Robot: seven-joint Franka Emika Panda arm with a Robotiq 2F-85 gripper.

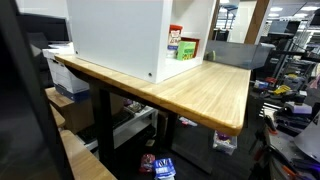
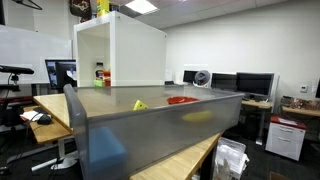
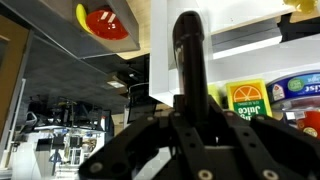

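An open-fronted cabinet [image 1: 115, 40] stood on the table [image 1: 215, 90], with cartons [image 1: 183, 45] inside it. In an exterior view a bin [image 2: 150, 130] lay before the cabinet. In the wrist view a cylinder [image 3: 190, 50] stood upright in the gripper [image 3: 190, 105], with a juice carton [image 3: 250, 98] to its right.

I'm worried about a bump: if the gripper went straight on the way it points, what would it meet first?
Probably the white cabinet panel right behind the shut gripper in the wrist view; the juice carton sits aside. Depth is unclear.
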